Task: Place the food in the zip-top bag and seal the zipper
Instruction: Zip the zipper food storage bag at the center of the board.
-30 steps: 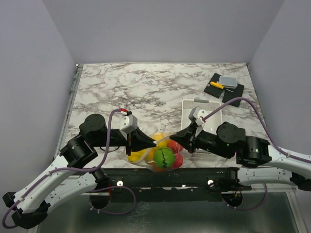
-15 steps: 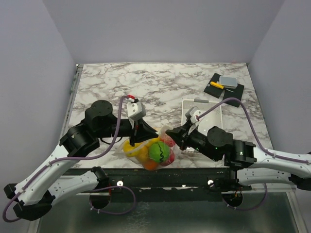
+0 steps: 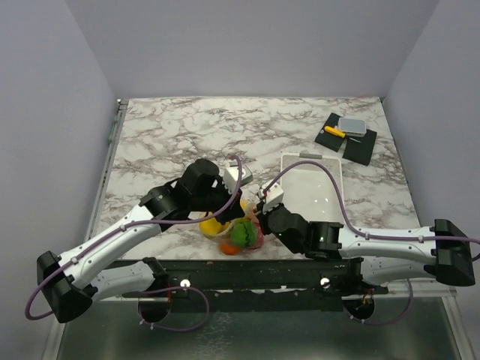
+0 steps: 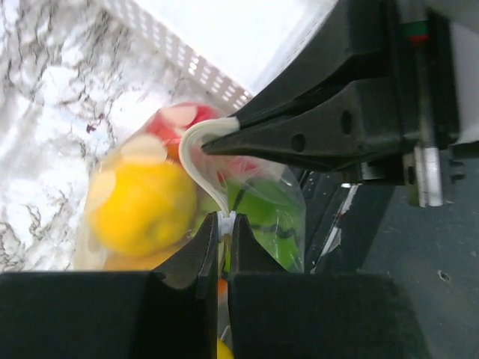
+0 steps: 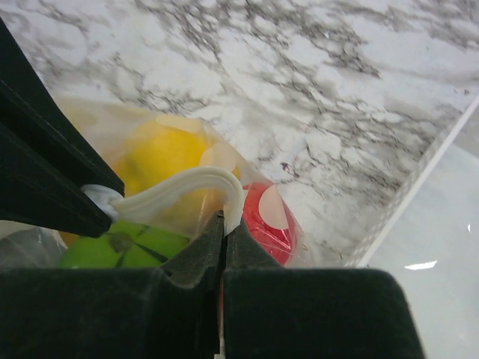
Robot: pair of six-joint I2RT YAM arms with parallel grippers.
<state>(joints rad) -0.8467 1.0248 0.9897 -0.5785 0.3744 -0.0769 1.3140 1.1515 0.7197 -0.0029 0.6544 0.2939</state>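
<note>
The zip-top bag (image 3: 225, 229) at the worktop's (image 3: 172, 142) near edge.
In it the food (image 3: 241, 235); left end effector (image 4: 224, 221) on its left, right end effector (image 5: 222, 222) on its right, basket (image 3: 311, 157) behind-right.

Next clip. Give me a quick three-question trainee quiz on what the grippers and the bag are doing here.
1. True or false: the left gripper and right gripper are both shut on the zipper.
2. Where is the food? A: in the white basket; B: inside the zip-top bag; C: loose on the table.
3. Fill in: in the left wrist view, the biggest fruit left of the zipper is coloured ___.
Key: 1 true; 2 B; 3 yellow.
</note>
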